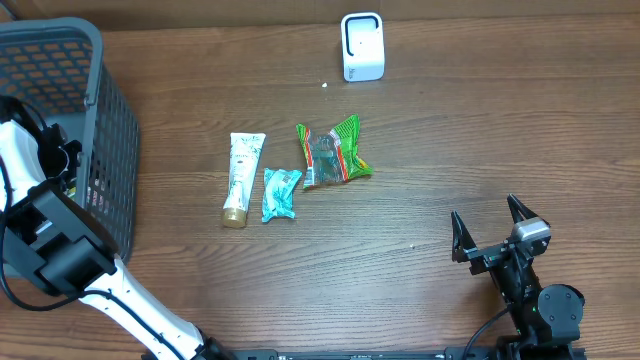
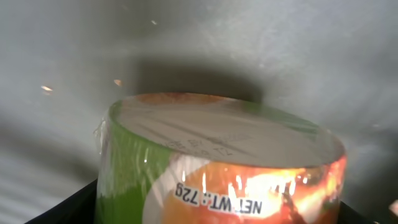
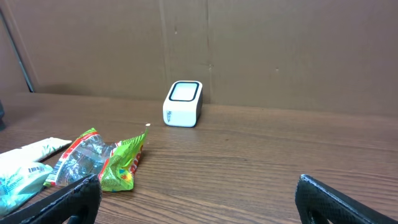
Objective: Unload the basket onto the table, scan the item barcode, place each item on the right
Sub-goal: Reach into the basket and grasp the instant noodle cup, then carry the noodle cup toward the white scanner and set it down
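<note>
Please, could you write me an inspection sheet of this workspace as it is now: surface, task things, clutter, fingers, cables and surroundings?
Surface: brown wooden table; no spill seen.
Job's things: white scanner upright at the far edge; round container with a green and orange label, close before the left wrist camera; tube, teal packet and green packet lying close together mid-table.
Clutter: grey mesh basket at the left edge; a small pale speck near the scanner.
Grippers: left fingers beside the container, grip cannot be told; right fingers wide open, holding nothing.
Cables: black cable by the left arm.
Surroundings: brown cardboard wall behind the table.
</note>
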You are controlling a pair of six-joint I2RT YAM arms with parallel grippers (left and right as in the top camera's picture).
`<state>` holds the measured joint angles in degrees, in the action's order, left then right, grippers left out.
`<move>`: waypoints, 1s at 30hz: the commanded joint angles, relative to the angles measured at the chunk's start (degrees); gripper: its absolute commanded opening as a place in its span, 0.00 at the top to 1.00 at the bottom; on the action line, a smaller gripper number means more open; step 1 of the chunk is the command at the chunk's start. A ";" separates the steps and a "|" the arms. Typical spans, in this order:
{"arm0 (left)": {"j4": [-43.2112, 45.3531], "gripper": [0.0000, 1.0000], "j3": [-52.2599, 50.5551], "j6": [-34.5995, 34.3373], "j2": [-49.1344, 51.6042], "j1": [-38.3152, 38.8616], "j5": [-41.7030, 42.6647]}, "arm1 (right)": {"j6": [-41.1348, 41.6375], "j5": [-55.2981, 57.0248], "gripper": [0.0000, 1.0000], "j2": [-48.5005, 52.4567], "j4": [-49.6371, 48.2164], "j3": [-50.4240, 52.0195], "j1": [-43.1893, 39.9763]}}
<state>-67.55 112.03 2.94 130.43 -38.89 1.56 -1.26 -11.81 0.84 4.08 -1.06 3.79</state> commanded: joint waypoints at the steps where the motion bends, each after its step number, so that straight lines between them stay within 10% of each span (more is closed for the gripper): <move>1: -1.18 0.31 0.79 -3.41 0.26 -0.04 4.68 | 0.39 -0.28 0.00 -0.68 -0.35 0.59 0.33; 30: -29.22 0.33 58.58 -4.63 -4.61 8.37 5.22 | 0.42 -0.28 0.00 -0.68 -0.35 0.59 0.33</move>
<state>-96.68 167.30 -1.39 129.91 -33.12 5.80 -1.23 -11.79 0.84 4.05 -1.06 3.79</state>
